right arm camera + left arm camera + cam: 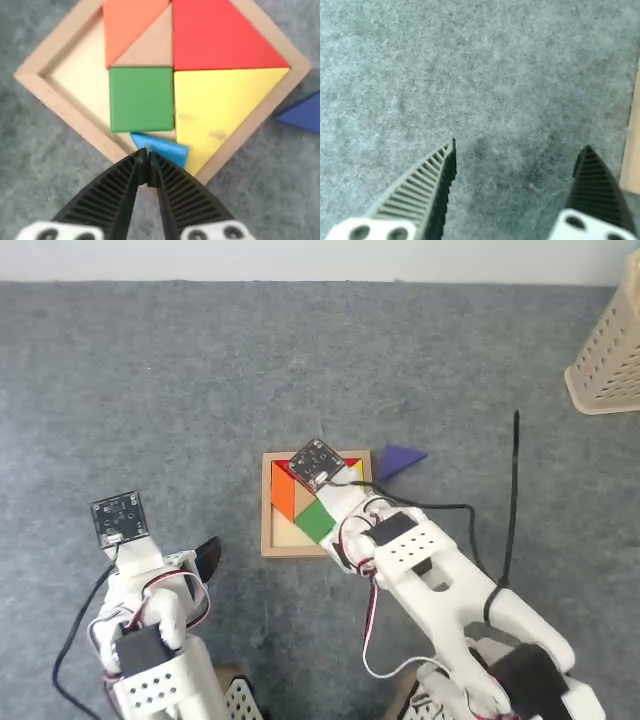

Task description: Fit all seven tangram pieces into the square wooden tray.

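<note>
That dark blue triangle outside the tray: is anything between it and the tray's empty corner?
Yes. The tray's rim, the yellow piece and the green square lie between the dark blue triangle and the bare corner. The right gripper is over the tray too.

The tray (268, 545) lies in the middle of the bench (150, 390). In it the square piece (141, 99) touches a large triangle (225, 107), and a small piece (162, 147) lies in the corner beside both; the right claw (146, 152) touches it there. A loose triangle (400, 460) lies just outside the tray's far right corner. The left claw (520, 145) hangs left of the tray.
</note>
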{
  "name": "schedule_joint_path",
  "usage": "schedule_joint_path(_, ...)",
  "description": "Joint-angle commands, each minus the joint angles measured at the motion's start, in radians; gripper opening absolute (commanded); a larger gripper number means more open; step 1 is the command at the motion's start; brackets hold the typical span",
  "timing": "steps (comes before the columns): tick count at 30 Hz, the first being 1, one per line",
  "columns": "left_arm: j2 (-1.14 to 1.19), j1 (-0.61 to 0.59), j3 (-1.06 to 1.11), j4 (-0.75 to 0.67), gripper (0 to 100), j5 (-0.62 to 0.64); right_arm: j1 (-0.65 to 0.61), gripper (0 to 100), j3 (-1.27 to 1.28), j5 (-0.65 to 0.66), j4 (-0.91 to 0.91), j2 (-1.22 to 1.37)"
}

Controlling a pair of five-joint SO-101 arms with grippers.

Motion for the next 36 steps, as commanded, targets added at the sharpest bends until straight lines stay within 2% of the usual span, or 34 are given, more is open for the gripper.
schedule_joint_path(1,-0.012,0.002,-0.013,-0.002,35,-0.002,0.015,0.7,-0.068,-0.012,-0.008,-0.013)
schedule_joint_path(5,-0.012,0.002,-0.013,-0.002,35,-0.002,0.018,0.7,-0.069,-0.012,-0.008,-0.013)
schedule_joint_path(15,-0.012,0.002,-0.013,-0.002,35,-0.002,0.128,0.7,-0.054,-0.014,0.061,-0.140)
schedule_joint_path(29,-0.012,0.002,-0.013,-0.002,35,-0.002,0.102,0.7,0.046,-0.014,-0.005,-0.140)
schedule_joint_path(36,-0.012,0.002,-0.013,-0.002,35,-0.002,0.028,0.7,0.046,-0.014,-0.007,-0.127)
